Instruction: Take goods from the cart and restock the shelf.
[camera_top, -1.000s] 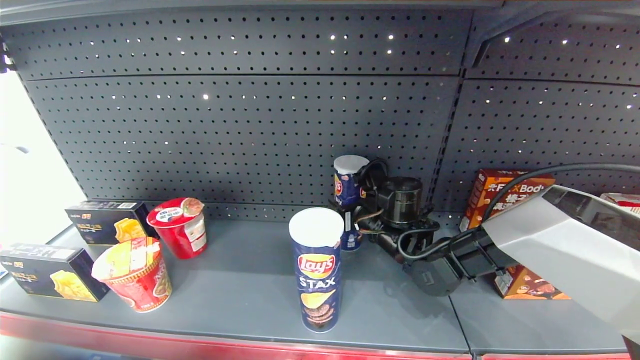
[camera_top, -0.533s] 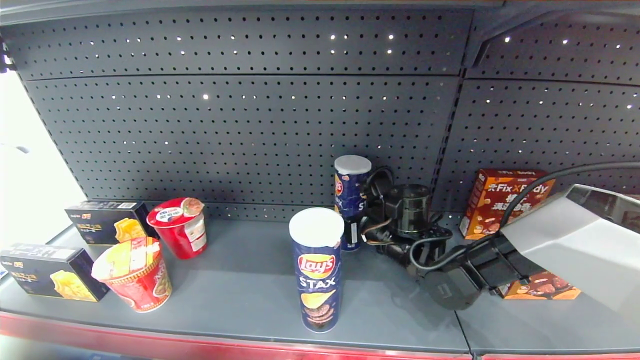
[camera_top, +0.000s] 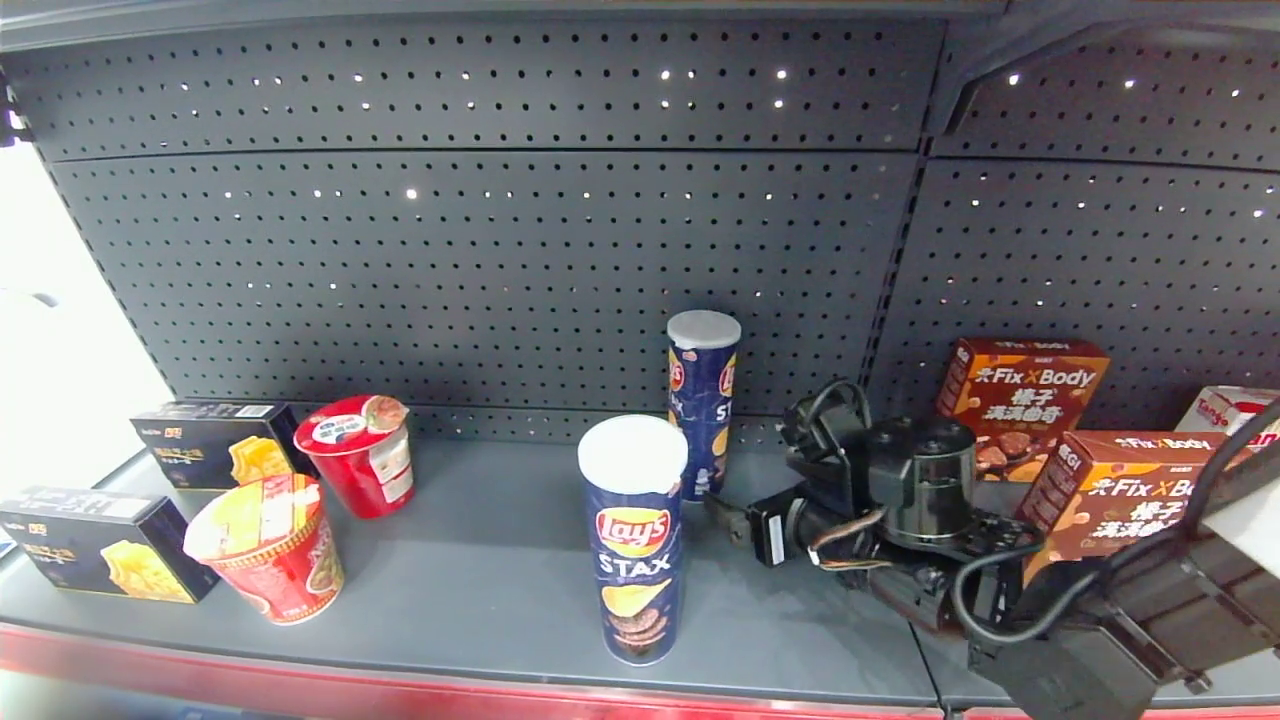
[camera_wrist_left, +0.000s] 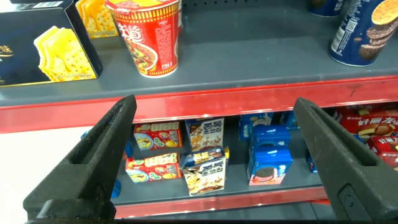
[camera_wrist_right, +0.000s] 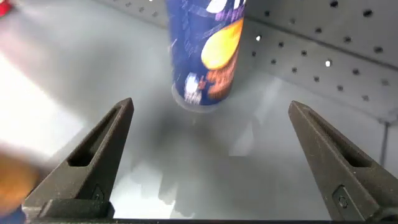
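The right gripper hangs wide open and empty over the shelf, just beside the rear blue chip can and not touching it. That can stands upright by the back panel, behind a second can with a red-and-yellow logo and white lettering. The left gripper is spread open, holding nothing, before the shelf's red edge.
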